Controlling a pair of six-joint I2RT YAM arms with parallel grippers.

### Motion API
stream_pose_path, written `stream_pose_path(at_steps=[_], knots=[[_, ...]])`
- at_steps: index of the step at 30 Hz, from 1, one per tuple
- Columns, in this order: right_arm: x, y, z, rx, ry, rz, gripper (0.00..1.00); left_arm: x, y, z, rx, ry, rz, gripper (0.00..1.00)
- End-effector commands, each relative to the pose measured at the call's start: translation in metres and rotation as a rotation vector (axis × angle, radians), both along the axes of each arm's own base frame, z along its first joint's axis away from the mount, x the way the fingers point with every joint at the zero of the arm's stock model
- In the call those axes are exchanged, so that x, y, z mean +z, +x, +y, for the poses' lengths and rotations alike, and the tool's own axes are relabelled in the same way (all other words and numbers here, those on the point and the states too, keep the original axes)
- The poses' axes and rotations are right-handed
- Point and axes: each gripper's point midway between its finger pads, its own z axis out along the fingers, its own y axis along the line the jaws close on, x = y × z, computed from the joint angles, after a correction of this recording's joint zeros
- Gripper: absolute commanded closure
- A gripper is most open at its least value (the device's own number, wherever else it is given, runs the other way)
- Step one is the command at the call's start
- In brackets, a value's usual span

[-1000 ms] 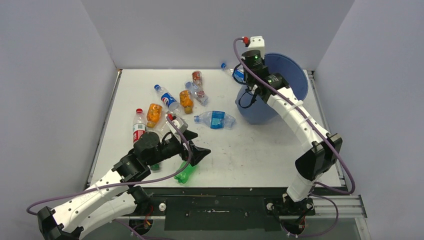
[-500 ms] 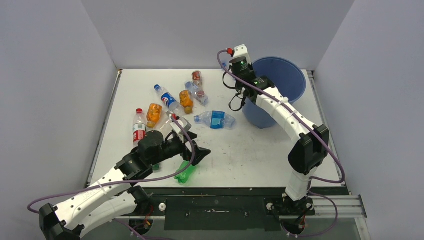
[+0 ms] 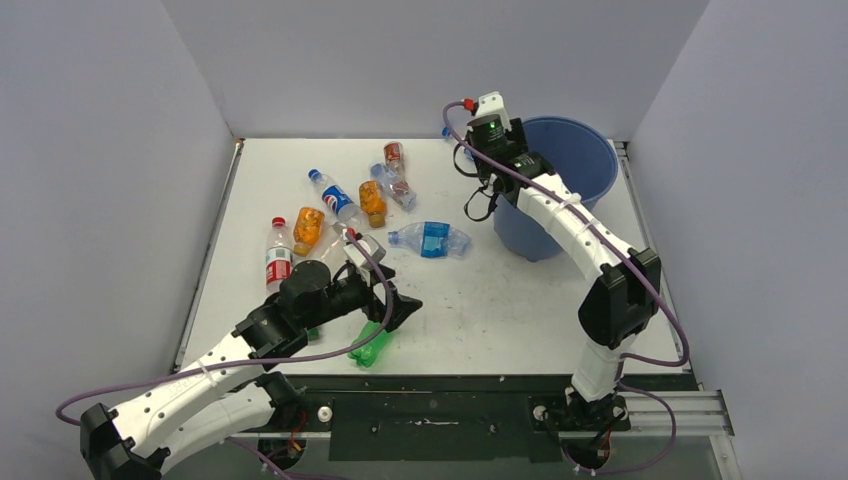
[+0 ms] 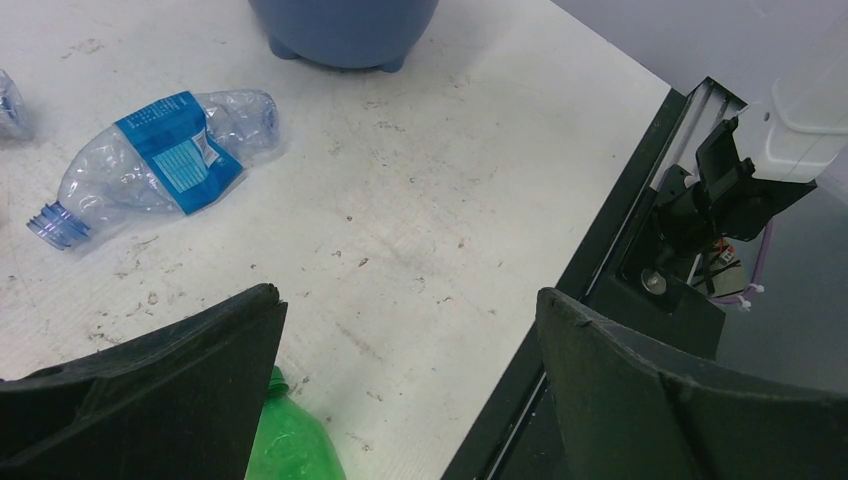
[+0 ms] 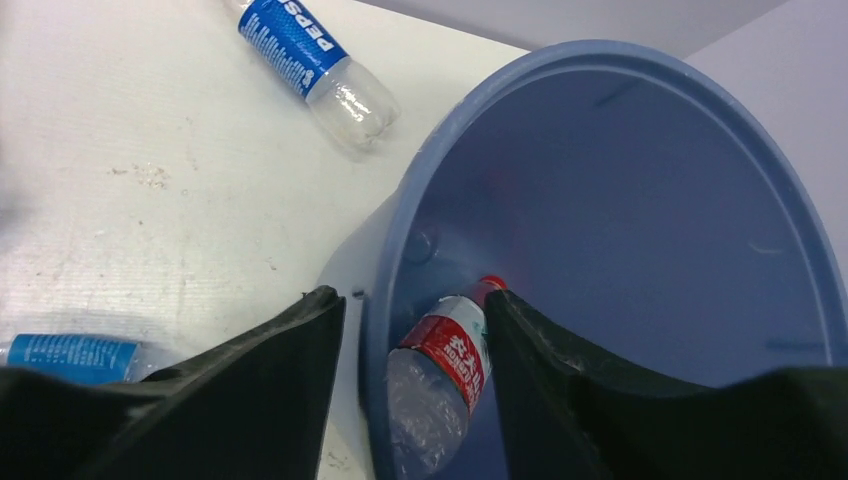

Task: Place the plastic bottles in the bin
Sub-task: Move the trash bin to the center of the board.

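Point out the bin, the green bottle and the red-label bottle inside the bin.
bin (image 5: 650, 200): right wrist view, inner wall.
green bottle (image 3: 372, 346): top view, body.
red-label bottle (image 5: 452, 352): right wrist view, label.

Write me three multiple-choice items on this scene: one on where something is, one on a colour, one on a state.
1. Where is the red-labelled bottle? A inside the bin; B beside it; C behind it.
2. What colour is the bottle nearest the left tool? A orange; B green; C clear.
3. How do the left tool's jaws stand? A shut on a bottle; B shut on nothing; C wide open, empty.

Answers: 1 A, the right wrist view shows it down inside the rim. 2 B, its body is bright green. 3 C, the green bottle shows between the fingers but lies on the table below them.
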Motion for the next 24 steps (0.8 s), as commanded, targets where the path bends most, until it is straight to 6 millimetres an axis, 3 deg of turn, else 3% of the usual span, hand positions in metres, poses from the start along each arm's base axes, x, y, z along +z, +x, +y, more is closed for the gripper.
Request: stream_pose_path(at_steps=[1, 5, 8, 13, 16, 19, 21, 23, 24], knots=[[0.038, -0.004, -0.009, -0.010, 0.045, -0.077, 0.39, 0.027, 0.004, -0.003, 0.007, -0.039, -0.056, 0.04], [0.055, -0.006, -0.002, -0.004, 0.112, -0.106, 0.16, 0.028, 0.005, -0.001, 0.016, -0.040, -0.061, 0.04], [0.087, -0.016, 0.007, 0.018, 0.193, -0.168, 0.05, 0.030, 0.008, 0.002, 0.039, -0.044, -0.075, 0.04], [0.151, -0.051, 0.030, 0.107, 0.394, -0.295, 0.00, 0.033, 0.021, 0.019, 0.153, -0.035, -0.101, 0.04], [0.160, -0.086, 0.058, 0.273, 0.565, -0.337, 0.00, 0.035, 0.034, 0.036, 0.276, -0.024, -0.109, 0.04], [0.139, -0.131, 0.086, 0.481, 0.724, -0.327, 0.00, 0.038, 0.044, 0.055, 0.392, -0.008, -0.119, 0.04], [0.109, -0.157, 0.097, 0.553, 0.792, -0.284, 0.00, 0.036, 0.047, 0.064, 0.432, 0.033, -0.119, 0.04], [0.060, -0.181, 0.102, 0.579, 0.821, -0.202, 0.00, 0.026, 0.048, 0.068, 0.448, 0.107, -0.091, 0.04], [0.051, -0.188, 0.104, 0.585, 0.841, -0.192, 0.00, 0.019, 0.047, 0.070, 0.450, 0.146, -0.070, 0.04]])
